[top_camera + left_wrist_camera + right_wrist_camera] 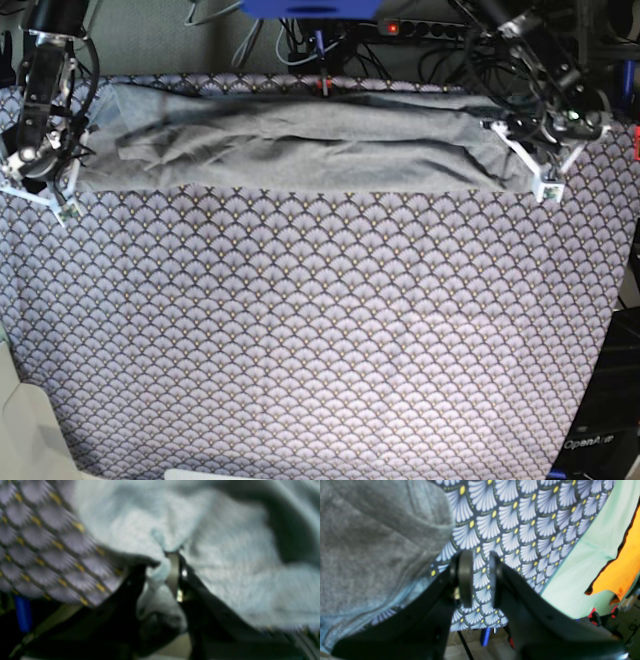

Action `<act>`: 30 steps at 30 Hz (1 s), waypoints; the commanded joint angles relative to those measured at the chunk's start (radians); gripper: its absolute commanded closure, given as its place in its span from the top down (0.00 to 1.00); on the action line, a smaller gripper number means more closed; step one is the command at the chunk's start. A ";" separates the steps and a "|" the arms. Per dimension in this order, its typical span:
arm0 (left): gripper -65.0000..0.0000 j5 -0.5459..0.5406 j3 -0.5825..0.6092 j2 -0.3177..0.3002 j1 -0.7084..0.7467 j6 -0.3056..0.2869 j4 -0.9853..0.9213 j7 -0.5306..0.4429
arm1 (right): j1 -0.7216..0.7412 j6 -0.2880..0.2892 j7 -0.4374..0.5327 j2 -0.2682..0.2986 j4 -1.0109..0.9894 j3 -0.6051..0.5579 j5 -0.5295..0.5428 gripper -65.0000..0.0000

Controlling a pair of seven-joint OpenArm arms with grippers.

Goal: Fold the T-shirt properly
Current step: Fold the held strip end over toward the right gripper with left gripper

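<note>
Grey cotton, soft and rumpled, stretches along the far edge of the tablecloth (pixel 320 330) as we see the T-shirt (pixel 300 145) lying in a long band, already doubled over itself and creased at its middle. At the shirt's end on the base view's right, the left gripper (pixel 168 562) has its jaws pinched shut on a small tuck of the fabric's edge, the cloth bunching up between the fingers in the blurred wrist view. At the shirt's opposite end, the right gripper (pixel 477 577) sits just beside the sleeve, its jaws narrowly parted with only the fan-patterned cloth showing between them; we see nothing held there. We judge the shirt light and limp, with no stiffness of its own: it will sag and drag wherever it is not supported, and a pinch on a single layer may let the lower layers slip away. In our view the safest holds are the hemmed corners at both ends of the shirt, taking all layers together.
</note>
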 commanded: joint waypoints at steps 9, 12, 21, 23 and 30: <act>0.00 -0.006 0.189 0.015 -0.018 -0.003 0.208 0.040 | 0.008 -0.001 0.004 0.014 0.014 -0.022 -0.008 0.20; 0.00 -0.005 0.279 0.021 -0.018 -0.003 0.211 0.040 | 0.006 -0.001 0.004 0.014 0.014 -0.022 -0.008 0.20; 0.00 -0.006 0.583 0.040 0.031 -0.003 0.208 0.032 | 0.009 -0.001 0.004 0.016 0.014 -0.026 -0.008 0.20; 0.00 -0.006 0.640 0.040 0.037 -0.003 0.208 0.032 | 0.011 -0.001 0.004 0.016 0.014 -0.026 -0.008 0.20; 0.00 -0.008 0.800 0.047 0.049 -0.003 0.208 0.037 | 0.012 -0.001 0.004 0.016 0.014 -0.026 -0.008 0.20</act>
